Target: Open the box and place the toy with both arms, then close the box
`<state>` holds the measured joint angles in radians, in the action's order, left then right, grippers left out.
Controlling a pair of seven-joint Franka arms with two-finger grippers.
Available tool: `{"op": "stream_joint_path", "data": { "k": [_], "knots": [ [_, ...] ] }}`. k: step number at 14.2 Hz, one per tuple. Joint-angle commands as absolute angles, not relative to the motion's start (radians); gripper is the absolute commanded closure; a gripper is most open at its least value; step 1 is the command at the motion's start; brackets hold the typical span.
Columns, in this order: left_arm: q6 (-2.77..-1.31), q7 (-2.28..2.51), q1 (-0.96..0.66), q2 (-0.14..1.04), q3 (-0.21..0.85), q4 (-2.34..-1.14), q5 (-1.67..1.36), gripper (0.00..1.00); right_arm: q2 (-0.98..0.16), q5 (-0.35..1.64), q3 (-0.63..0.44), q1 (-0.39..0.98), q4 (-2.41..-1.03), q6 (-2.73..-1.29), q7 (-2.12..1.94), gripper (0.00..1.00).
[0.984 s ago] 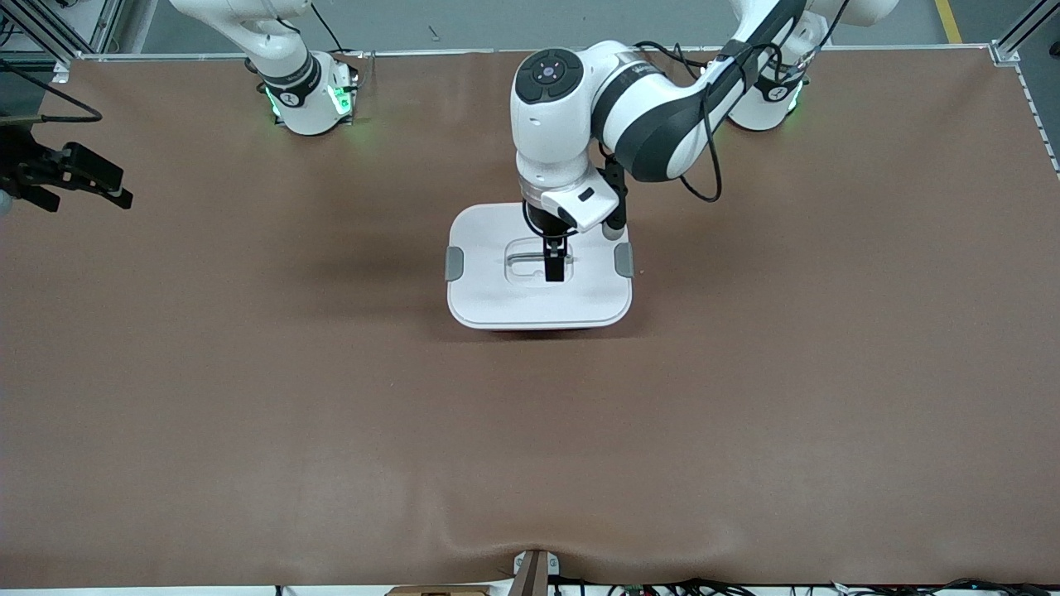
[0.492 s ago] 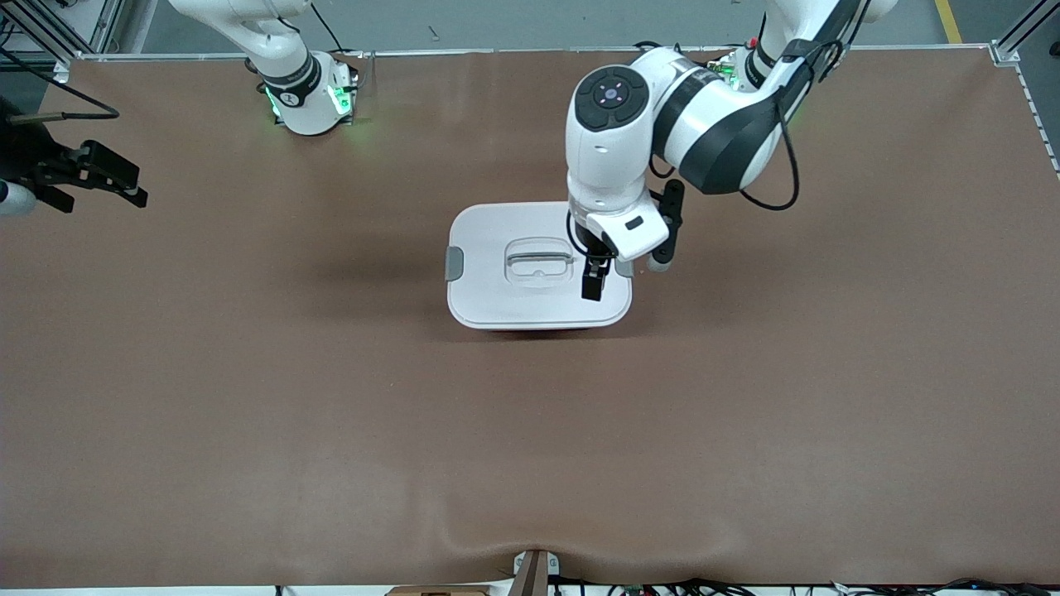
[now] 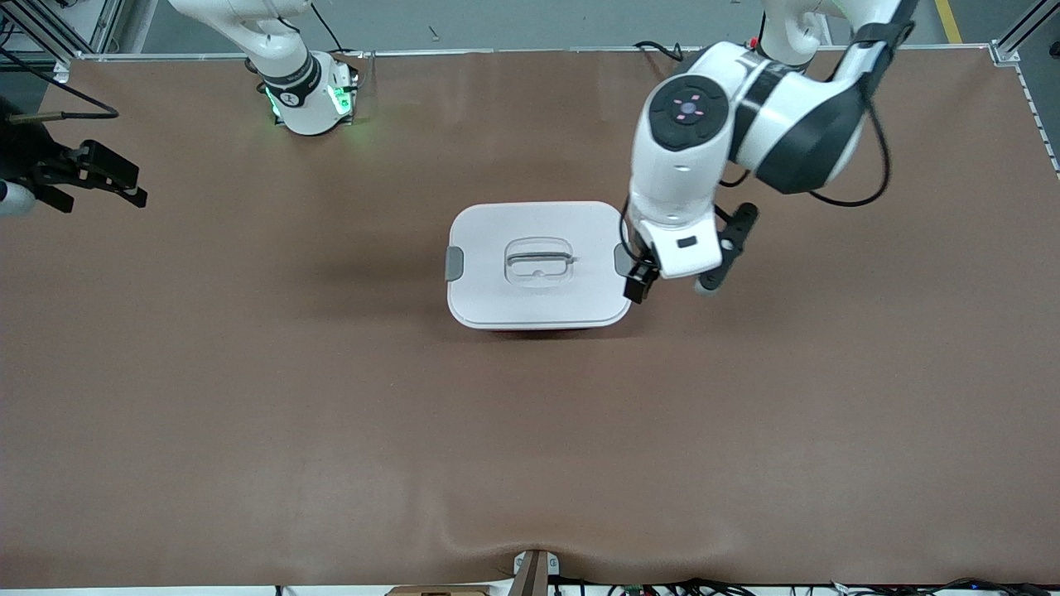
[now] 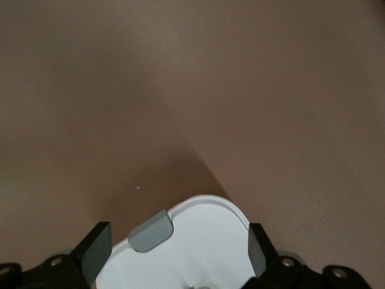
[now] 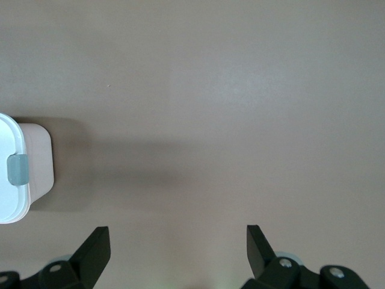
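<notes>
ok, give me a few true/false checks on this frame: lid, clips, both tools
1. The white lid sits on the box. True.
2. The left tool grips the recessed handle. False: it is open over the lid's edge by the grey clip at the left arm's end, holding nothing.
3. The right tool is open, off toward the right arm's end of the table. True.
4. The toy lies on the table beside the box. False: no toy shows in any view.
5. The lid has a grey clip at each end. True; the other clip faces the right arm's end.
</notes>
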<state>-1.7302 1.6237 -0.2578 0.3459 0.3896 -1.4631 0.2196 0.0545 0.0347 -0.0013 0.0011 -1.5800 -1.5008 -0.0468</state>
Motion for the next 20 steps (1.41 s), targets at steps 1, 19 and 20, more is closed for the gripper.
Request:
{"op": "stream_joint_path", "data": {
  "k": [1,19,20],
  "knots": [
    [-1.703,1.484,-0.198,0.304,0.396,-1.468,0.199,0.0,0.052,0.023,-0.005,0.006,-1.565,-1.494,-0.041,0.0],
    [-1.554,0.891,0.069,0.204,0.397,-1.473,0.156,0.0,0.058,0.018,-0.009,0.0,-1.566,-1.459,0.112,0.0],
    [-1.554,0.891,0.071,0.204,0.397,-1.468,0.156,0.0,0.058,0.018,-0.009,0.0,-1.566,-1.459,0.112,0.0]
  ]
}}
